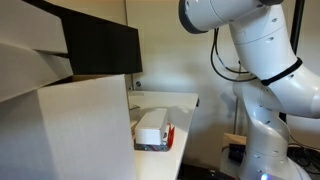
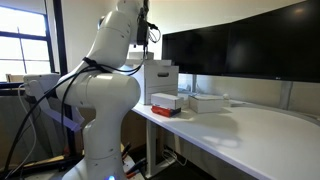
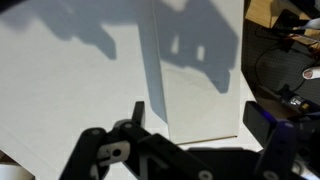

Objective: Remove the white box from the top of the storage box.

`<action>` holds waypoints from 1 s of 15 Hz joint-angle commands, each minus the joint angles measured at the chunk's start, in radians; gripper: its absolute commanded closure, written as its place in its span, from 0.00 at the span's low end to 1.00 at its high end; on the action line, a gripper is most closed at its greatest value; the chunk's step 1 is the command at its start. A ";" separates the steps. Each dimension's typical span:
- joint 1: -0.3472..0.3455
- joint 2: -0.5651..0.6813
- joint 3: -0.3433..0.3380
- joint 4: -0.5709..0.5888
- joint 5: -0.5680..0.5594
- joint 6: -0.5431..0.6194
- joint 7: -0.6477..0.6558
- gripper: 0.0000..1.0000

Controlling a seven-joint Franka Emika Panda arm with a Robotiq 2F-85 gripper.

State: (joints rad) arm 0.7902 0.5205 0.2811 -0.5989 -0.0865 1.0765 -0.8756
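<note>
The white box [image 1: 150,124] lies flat on top of the red-sided storage box [image 1: 155,144] near the table's front edge. Both exterior views show them, the white box [image 2: 166,99] resting on the storage box [image 2: 163,110]. My gripper [image 2: 149,38] hangs high above the table, well above and apart from both boxes. In the wrist view my gripper [image 3: 200,122] is open and empty, its two dark fingers spread over a pale flat surface. I cannot tell whether the white box or the storage box shows in the wrist view.
A huge pale cardboard carton [image 1: 60,130] fills the foreground beside the boxes. A tall pale carton [image 2: 160,75] and a flat white box [image 2: 207,101] stand on the white table [image 2: 260,130]. Dark monitors [image 2: 240,45] line the back. Cables [image 3: 290,60] lie off the table's edge.
</note>
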 commanded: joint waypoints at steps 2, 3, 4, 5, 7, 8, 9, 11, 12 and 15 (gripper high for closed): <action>-0.003 -0.027 0.001 -0.023 0.013 0.002 0.049 0.00; -0.004 -0.034 0.002 -0.027 0.014 0.002 0.052 0.00; -0.003 -0.037 0.002 -0.029 0.014 0.002 0.053 0.00; -0.003 -0.039 0.007 -0.033 0.016 0.005 0.039 0.00; -0.007 -0.038 0.020 -0.035 0.035 -0.002 0.024 0.00; -0.008 -0.035 0.028 -0.032 0.043 -0.006 0.010 0.00; 0.002 -0.059 0.045 -0.020 0.049 -0.051 -0.023 0.00; 0.003 -0.019 0.038 0.001 0.033 -0.028 0.005 0.00; 0.006 -0.026 0.045 0.001 0.034 -0.035 0.004 0.00; 0.012 -0.027 0.038 -0.006 0.023 -0.022 0.010 0.00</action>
State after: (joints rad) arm 0.8013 0.4928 0.3255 -0.5957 -0.0530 1.0411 -0.8716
